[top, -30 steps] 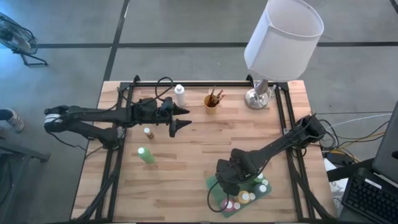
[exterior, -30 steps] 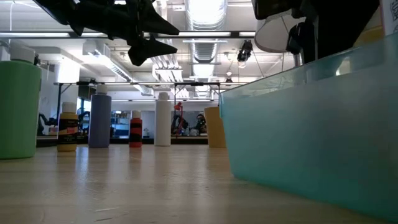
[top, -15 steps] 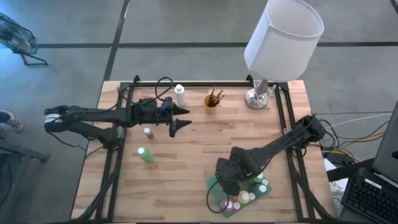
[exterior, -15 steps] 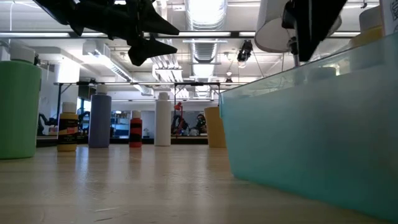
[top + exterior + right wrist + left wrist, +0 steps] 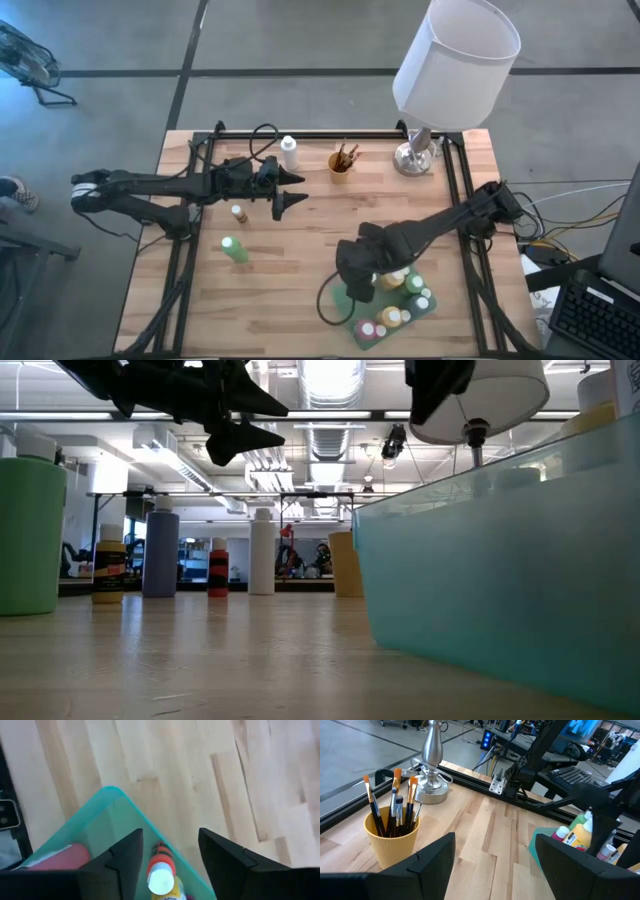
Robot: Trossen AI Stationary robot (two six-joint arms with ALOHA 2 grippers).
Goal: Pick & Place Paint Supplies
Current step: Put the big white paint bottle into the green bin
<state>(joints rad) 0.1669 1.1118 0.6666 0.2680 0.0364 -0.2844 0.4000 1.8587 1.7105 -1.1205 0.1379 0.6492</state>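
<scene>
Still out on the wood: green bottle (image 5: 236, 250) and small yellow bottle (image 5: 238, 212), both upright, long axes vertical, just below and beside the left gripper (image 5: 291, 191). White bottle (image 5: 289, 152) and brush cup (image 5: 341, 163) near the far edge. Left gripper nearer to all four, hanging above the table, fingers spread, empty. Teal bin (image 5: 345, 300) near the front edge, already crowded with capped bottles. Right gripper (image 5: 167, 862) poised over the bin's corner, fingers apart, gripping nothing, an orange-collared bottle (image 5: 161, 870) between them below. Bare wood between the arms; lamp (image 5: 455, 55) well off at the far right corner.
</scene>
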